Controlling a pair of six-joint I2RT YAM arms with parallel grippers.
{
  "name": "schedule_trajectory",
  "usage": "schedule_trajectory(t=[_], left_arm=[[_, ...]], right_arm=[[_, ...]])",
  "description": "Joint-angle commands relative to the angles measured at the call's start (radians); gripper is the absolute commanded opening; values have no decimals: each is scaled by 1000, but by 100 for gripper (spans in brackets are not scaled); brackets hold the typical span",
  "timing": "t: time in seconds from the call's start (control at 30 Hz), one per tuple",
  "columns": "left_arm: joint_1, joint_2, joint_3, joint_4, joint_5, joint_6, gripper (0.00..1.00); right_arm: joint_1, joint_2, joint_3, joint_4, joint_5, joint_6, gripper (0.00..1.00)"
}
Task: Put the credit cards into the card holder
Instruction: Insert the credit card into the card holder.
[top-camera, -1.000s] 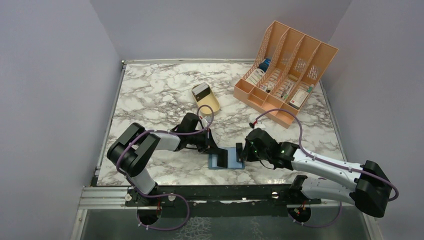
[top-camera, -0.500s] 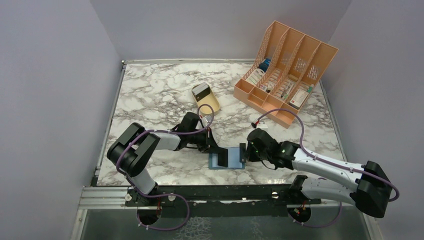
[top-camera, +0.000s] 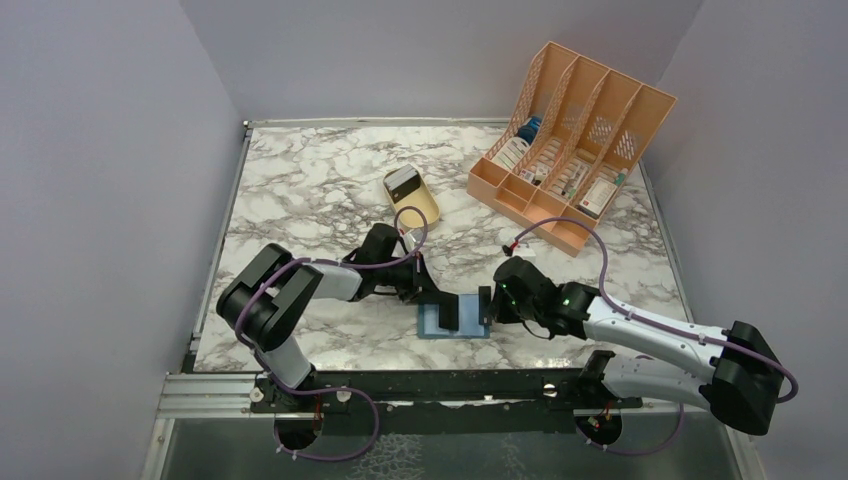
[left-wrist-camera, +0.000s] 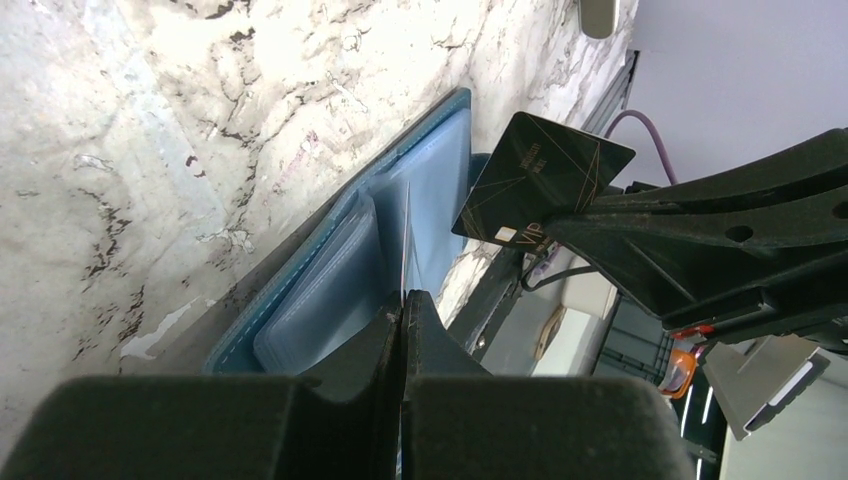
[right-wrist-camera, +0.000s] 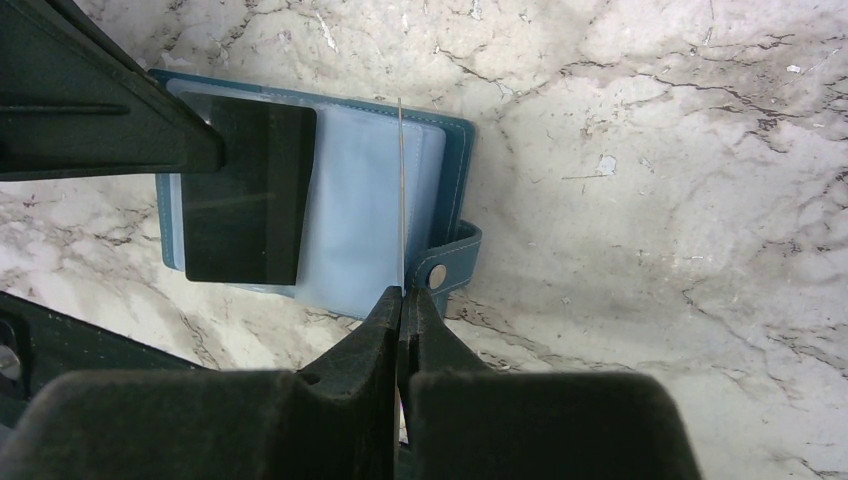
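Overhead and close wrist views share the card holder (top-camera: 465, 323).

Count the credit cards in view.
3: one card in the left gripper, another card in the right gripper, over the card holder; a pale card in the tan tray. Others may be hidden.

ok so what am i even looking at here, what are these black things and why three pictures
Two robot arms bolted at the near edge of a marble table. The wide picture is from a camera above and behind them; the other two are from cameras on each wrist. Each hand is a two-finger clamp. The left hand is shut on a black card, the right hand on a second card, both over the open blue holder. Farther back sit a tan tray and an orange rack.
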Motion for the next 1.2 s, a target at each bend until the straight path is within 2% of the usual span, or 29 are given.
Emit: schedule_trajectory(t=[0.0,0.43,1.17], left_arm=[[-4,21,-14,43,19,-19,0],[-4,25,-60,43,1,-34,0],[-8,62,1,46,-29,-62,0]], right_arm=[[-3,4,0,14,0,9,1],[-4,1,2,11,1,7,1],[-4,5,-7,32,-20,10,1]])
